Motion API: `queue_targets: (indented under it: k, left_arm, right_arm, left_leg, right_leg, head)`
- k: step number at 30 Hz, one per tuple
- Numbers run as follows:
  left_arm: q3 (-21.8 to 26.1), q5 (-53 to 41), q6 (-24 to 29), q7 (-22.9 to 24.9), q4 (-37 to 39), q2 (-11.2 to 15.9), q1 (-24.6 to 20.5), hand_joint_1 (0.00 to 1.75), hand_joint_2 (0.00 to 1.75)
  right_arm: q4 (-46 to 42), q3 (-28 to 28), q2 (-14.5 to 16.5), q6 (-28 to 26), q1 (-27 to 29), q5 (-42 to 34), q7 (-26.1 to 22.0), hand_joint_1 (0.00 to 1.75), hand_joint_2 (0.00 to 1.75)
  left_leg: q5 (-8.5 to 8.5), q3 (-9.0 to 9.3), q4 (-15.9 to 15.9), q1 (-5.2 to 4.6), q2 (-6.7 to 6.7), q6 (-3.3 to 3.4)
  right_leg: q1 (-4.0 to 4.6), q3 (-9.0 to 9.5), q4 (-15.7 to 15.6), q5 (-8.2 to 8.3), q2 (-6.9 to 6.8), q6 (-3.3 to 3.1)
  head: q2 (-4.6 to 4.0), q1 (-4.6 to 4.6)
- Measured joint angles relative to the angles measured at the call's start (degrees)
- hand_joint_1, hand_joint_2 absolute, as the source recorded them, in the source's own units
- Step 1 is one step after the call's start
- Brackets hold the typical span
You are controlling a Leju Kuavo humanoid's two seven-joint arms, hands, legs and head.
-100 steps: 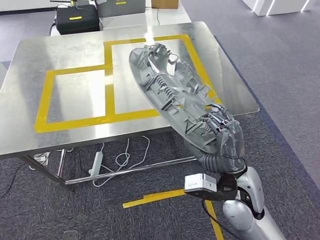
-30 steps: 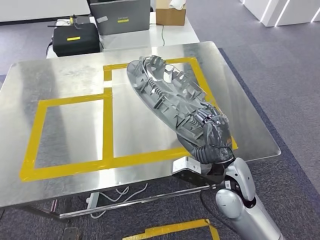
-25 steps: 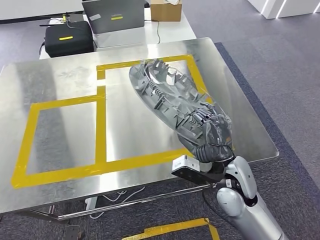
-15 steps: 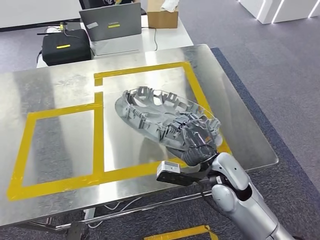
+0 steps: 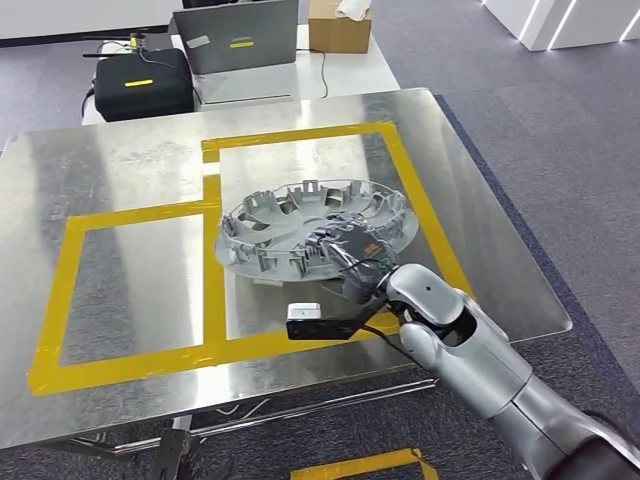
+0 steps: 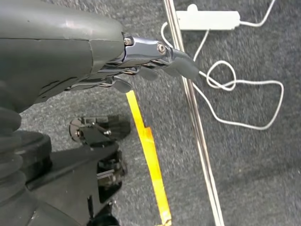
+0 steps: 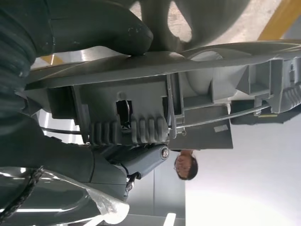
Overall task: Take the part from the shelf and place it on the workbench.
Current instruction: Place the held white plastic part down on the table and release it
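The right hand (image 5: pixel 361 268) grips the part (image 5: pixel 317 226) by its near rim; tilted steeply before, the part now lies nearly flat, perhaps touching the workbench (image 5: pixel 483 240), within the right-hand yellow tape square (image 5: pixel 411 185). The left hand (image 6: pixel 142 63) hangs with nothing in its loosely extended fingers.

One grey part (image 5: pixel 317 232) is lying over one steel workbench (image 5: pixel 113 170), which is carrying two yellow taped rectangles (image 5: pixel 128 290). Behind it, one black case (image 5: pixel 143 82), one laptop (image 5: pixel 235 38) and one cardboard box (image 5: pixel 338 30) are sitting. Under the bench, one white power strip (image 6: pixel 207 20) and one yellow floor tape strip (image 6: pixel 149 150) are showing.
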Motion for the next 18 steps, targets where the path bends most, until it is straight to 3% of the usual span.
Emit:
queue_targets:
  k: [6, 12, 16, 18]
  left_arm:
    - [-2.3, 1.3, 0.0, 0.0, 3.2, 1.0, -1.2, 0.0, 1.75]
    - [-4.1, 1.9, 0.4, -0.2, 5.2, 1.7, -1.5, 0.0, 1.75]
    - [-5.0, 2.0, 0.7, -0.2, 5.7, 2.0, -1.6, 0.0, 1.75]
    - [-5.3, 2.0, 1.1, -0.2, 5.9, 2.2, -1.6, 0.0, 1.75]
  right_arm:
    - [9.0, 4.6, 2.9, 0.7, -4.0, 0.0, 0.0, 1.75, 1.75]
    - [15.0, 6.5, 3.5, 0.0, -4.7, -0.8, 1.3, 1.75, 1.75]
    - [17.2, 6.7, 3.7, -0.3, -4.8, -1.3, 1.9, 0.0, 0.0]
    - [18.0, 6.5, 3.7, -0.3, -4.7, -2.6, 2.3, 0.0, 0.0]
  left_leg:
    - [0.15, 0.05, 0.0, 0.06, 0.0, 0.11]
    - [0.21, 0.06, 0.0, 0.14, 0.0, 0.03]
    - [0.21, 0.06, 0.0, 0.16, 0.0, 0.03]
    - [0.21, 0.06, 0.0, 0.16, 0.0, 0.03]
  right_leg:
    - [0.06, -0.01, 0.0, 0.07, -0.07, 0.18]
    - [0.13, -0.05, 0.1, 0.06, -0.06, 0.18]
    - [0.14, -0.07, 0.2, 0.06, -0.05, 0.17]
    - [0.14, -0.08, 0.2, 0.06, -0.05, 0.17]
  head:
    - [0.0, -0.03]
    - [0.0, -0.02]
    - [0.0, -0.02]
    - [0.0, -0.02]
